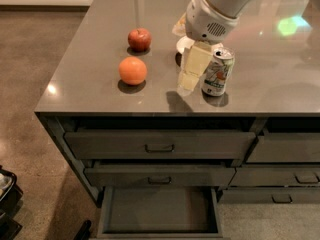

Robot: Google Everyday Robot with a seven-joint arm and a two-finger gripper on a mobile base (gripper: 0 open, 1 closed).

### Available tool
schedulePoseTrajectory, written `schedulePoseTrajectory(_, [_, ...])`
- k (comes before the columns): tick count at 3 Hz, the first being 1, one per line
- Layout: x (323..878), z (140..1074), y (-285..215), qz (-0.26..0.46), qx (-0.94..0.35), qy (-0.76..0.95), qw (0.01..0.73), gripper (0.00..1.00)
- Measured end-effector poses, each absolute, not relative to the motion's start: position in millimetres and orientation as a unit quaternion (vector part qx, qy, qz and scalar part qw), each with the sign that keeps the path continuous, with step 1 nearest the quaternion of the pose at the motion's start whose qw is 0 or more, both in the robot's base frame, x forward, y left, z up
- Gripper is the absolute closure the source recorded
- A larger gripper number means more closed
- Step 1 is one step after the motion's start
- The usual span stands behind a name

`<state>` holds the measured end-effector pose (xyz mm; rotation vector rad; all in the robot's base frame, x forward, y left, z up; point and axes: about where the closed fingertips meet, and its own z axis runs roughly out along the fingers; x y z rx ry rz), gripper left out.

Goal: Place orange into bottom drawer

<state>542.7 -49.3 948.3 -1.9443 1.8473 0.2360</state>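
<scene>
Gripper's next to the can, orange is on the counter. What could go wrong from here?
The pale two-finger gripper hangs right beside the upright printed drink can; swinging away could tip it. The dark red apple sits just behind the smooth round orange, so a grasp might hit the wrong fruit. The orange could roll on the glossy grey countertop if nudged.

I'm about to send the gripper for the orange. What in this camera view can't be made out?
- Gripper, over the counter between the orange and the can: its height above the counter is unclear from this angle.
- White dish: mostly hidden by the arm, contents unknown.
- Bottom drawer: its front is cut off by the picture's lower edge.
- Can label: too blurred to read.
- Dark object: cut off by the left edge.
</scene>
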Motion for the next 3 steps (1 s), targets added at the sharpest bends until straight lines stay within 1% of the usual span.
schedulePoseTrajectory(1, [570.9, 934.3, -53.3, 0.109, -0.689, 0.675, 0.239, 0.0])
schedulePoseTrajectory(3, [621.8, 917.2, -44.6, 0.147, -0.671, 0.672, 0.275, 0.0])
